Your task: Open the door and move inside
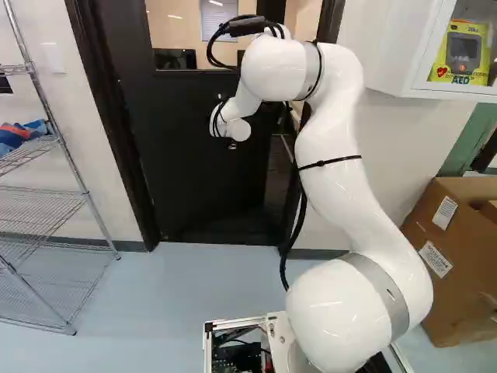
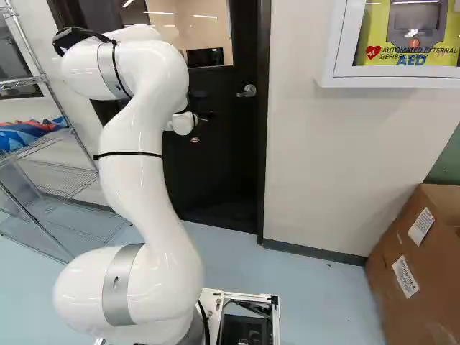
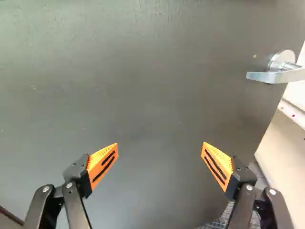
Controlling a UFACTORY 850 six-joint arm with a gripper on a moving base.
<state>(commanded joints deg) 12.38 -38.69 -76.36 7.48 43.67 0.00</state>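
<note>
Blue floor (image 1: 171, 291) | door (image 3: 143, 86) ahead of open gripper (image 2: 200, 130) | handle (image 3: 279, 75) higher, right

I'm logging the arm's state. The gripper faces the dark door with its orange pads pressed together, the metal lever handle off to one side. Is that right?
Not quite: in the wrist view the gripper is open, its orange pads standing well apart. It does face the dark door, with the metal lever handle off to one side.

Pale floor (image 2: 323, 295) bearing cardboard box (image 2: 388, 248), wire rack (image 1: 87, 196) (blue bundle (image 1: 15, 136) aboard)
</note>
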